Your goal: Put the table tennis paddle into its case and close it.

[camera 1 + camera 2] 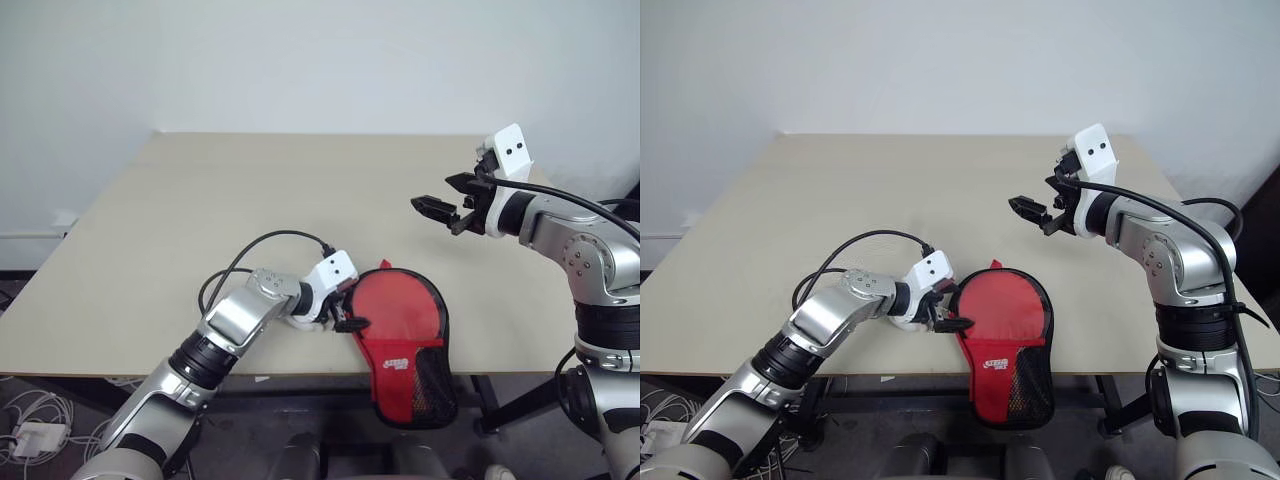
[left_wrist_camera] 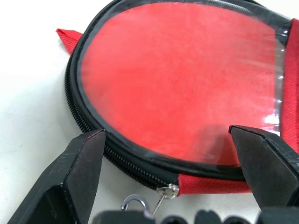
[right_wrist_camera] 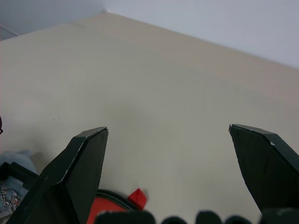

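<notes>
Red fabric with black zip trim marks the case (image 1: 402,340), which lies at the near edge of the bench (image 1: 200,210), its black mesh end hanging past that edge toward the robot. Its round face shows red under a clear glossy window in the left wrist view; whether that red is the table tennis paddle itself cannot be told, and no wooden handle shows anywhere, so the paddle is most likely already inside. The zip looks drawn round the curved side, with its small metal pull (image 2: 167,191) sitting where the teeth meet a red fabric band.

Beside the case, on its left flank, the left gripper (image 1: 348,318) rests low with its fingers spread wide, the zip pull lying between them and nothing held. Well beyond the case and above the bench, the right gripper (image 1: 448,208) hangs with fingers apart and empty.

The risk, as I judge it, lies in the overhang: a sideways tug on the pull with nothing pinning the case could slide or tip it off the bench. The pull is also tiny and loose, so the fingers may close on fabric or zip teeth instead.
</notes>
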{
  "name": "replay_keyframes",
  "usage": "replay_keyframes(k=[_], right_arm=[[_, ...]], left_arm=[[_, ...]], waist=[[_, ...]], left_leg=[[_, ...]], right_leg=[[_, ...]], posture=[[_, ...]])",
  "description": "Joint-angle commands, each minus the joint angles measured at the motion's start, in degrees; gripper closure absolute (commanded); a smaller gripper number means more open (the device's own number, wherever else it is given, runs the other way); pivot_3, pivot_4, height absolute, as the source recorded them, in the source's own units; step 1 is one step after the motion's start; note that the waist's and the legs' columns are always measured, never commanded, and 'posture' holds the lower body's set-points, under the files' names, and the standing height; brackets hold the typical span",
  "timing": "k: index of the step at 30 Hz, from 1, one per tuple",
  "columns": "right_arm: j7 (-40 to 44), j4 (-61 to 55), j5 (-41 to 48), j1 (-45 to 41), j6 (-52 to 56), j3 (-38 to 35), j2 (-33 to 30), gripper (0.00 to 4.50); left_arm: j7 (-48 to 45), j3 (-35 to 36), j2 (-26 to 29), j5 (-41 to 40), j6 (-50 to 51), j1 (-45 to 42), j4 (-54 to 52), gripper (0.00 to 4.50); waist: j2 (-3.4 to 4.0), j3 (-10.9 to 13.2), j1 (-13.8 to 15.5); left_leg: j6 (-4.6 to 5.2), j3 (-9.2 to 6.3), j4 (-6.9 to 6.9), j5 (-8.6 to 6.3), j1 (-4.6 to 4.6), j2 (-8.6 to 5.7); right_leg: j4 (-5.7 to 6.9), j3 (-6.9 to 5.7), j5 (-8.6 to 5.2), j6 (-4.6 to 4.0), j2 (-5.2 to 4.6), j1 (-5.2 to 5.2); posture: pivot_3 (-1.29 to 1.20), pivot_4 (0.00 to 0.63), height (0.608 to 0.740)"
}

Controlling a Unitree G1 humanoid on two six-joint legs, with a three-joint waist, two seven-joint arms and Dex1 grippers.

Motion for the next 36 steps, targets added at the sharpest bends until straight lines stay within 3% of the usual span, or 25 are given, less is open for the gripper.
replay_keyframes(k=[1,16,23,36], right_arm=[[-0.4,-2.0,0.1,-0.9,-0.5,-1.6,0.1,0.0],[4.5,0.8,-0.5,-3.1,-1.8,-0.8,-2.7,0.0],[7.9,10.8,-4.7,-8.2,-7.4,2.4,-2.3,0.0],[16.9,39.6,-15.1,-23.4,-23.5,11.6,7.7,0.0]], left_arm=[[0.3,1.8,-0.5,1.9,-1.3,-1.5,0.7,0.03],[-6.1,1.4,-5.2,2.1,-6.9,-7.1,-5.5,0.03],[-2.2,-2.9,-14.4,6.2,-11.5,-5.2,1.2,0.03],[1.6,-6.2,-16.6,13.7,-14.3,0.9,2.9,0.03]], waist=[[0.0,0.0,0.0],[-0.01,0.0,0.2],[0.04,0.0,0.0],[0.13,-0.1,-0.3]], left_leg=[[0.0,0.0,0.0,0.0,0.0,0.0],[0.01,-0.03,0.11,0.0,-0.04,-0.04],[0.03,0.03,0.14,-0.02,-0.02,-0.04],[0.02,-0.03,0.14,-0.01,0.0,-0.05]], right_leg=[[0.0,0.0,0.0,0.0,0.0,0.01],[-0.01,-0.05,0.0,0.01,-0.05,0.07],[0.02,-0.01,0.01,0.01,-0.02,0.06],[0.12,-0.02,0.04,-0.01,-0.01,0.03]], posture=[[0.0,0.0,0.734],[0.0,0.0,0.734],[0.0,0.0,0.734],[0.0,0.0,0.734]])
